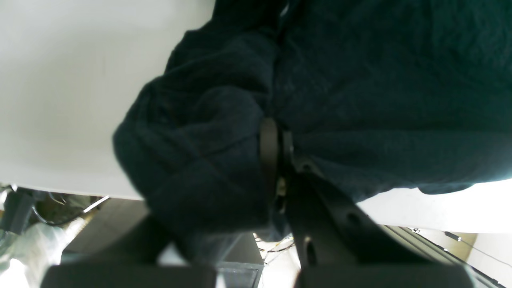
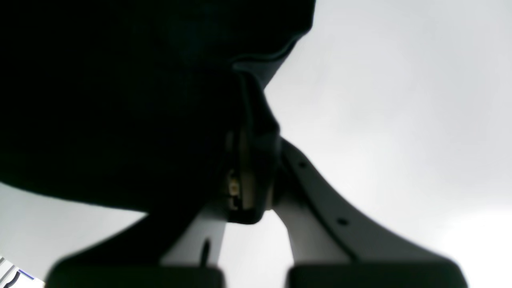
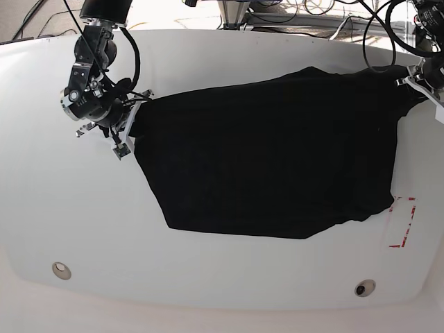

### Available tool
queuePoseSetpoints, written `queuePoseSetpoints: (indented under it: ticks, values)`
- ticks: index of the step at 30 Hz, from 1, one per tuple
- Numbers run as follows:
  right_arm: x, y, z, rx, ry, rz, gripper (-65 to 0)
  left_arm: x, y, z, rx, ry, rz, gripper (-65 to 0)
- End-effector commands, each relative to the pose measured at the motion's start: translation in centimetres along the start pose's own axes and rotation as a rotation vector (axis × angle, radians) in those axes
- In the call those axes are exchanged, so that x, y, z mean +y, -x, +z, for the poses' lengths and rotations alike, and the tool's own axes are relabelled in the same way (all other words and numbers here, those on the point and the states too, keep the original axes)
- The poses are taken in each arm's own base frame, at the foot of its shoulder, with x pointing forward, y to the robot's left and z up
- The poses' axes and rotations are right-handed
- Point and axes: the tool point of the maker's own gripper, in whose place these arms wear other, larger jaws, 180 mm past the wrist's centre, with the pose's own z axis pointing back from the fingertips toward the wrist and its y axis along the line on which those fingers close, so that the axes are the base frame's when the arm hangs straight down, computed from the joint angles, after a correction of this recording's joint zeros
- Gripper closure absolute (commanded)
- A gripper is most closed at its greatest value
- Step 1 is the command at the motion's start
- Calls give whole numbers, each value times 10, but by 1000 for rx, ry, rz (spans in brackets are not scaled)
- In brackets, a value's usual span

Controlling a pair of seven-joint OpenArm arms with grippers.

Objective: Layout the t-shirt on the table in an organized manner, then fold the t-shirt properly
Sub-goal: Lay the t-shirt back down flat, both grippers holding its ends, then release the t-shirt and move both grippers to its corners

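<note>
The black t-shirt (image 3: 270,152) lies stretched across the white table (image 3: 229,284), running from the left-hand arm to the far right edge. At the shirt's left edge in the base view, my right gripper (image 3: 130,132) is shut on the fabric. The right wrist view shows that gripper (image 2: 250,176) pinching a dark fold of the t-shirt (image 2: 120,100) above the table (image 2: 400,100). My left gripper (image 3: 411,83) is shut on the shirt's far right corner. In the left wrist view its fingers (image 1: 269,156) are shut on bunched cloth (image 1: 360,80).
A red rectangular tape mark (image 3: 402,223) sits just right of the shirt's lower right corner. Two small round holes (image 3: 61,270) (image 3: 364,287) lie near the table's front edge. Cables and stands crowd the back edge (image 3: 291,14).
</note>
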Motion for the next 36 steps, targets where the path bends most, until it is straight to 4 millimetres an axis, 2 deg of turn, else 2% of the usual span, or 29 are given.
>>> queuePoseSetpoints:
  ticks: [1,4,6,7,9,10,11,14,16,20,23,29,34,36]
  values:
    - [-10,-3,6,-12,39,4,-25,3,-6,5,-25,-15,-16,0]
    - [-8,1,5,-4,35,2,-117,3,-4,5,-19,-17,-16,-32]
    - [-7,3,5,-2,33,1,-197,4,-4,5,-18,-19,-17,-81]
    - [-6,4,5,-4,31,1,-257,4,-4,5,-18,-19,-17,-117]
    - [-5,6,4,-3,27,0,-342,4,-4,5,-18,-19,-17,-182]
    - [-4,7,4,-3,26,0,-365,4,-4,5,-18,-19,-17,-210]
    - [-4,7,4,-4,25,0,-420,4,-4,5,-18,-21,-17,-257]
    - [-3,9,4,-1,24,0,-512,4,-5,5,-18,-22,-20,-372]
    - [-4,9,4,-2,25,1,-542,3,-10,4,-31,-18,-21,-424]
    - [-10,7,6,-14,38,-12,-547,0,-22,3,-63,-8,-18,-490]
    - [-20,-6,14,-60,68,-23,-547,2,-37,4,-92,-8,-24,-493]
    - [-23,-30,17,-122,76,-37,-547,12,-60,6,-123,-20,-30,-494]
    - [-28,-47,19,-162,84,-39,-547,20,-82,18,-156,-46,-67,-496]
    - [-23,-55,18,-182,72,-51,-547,24,-88,22,-162,-62,-82,-496]
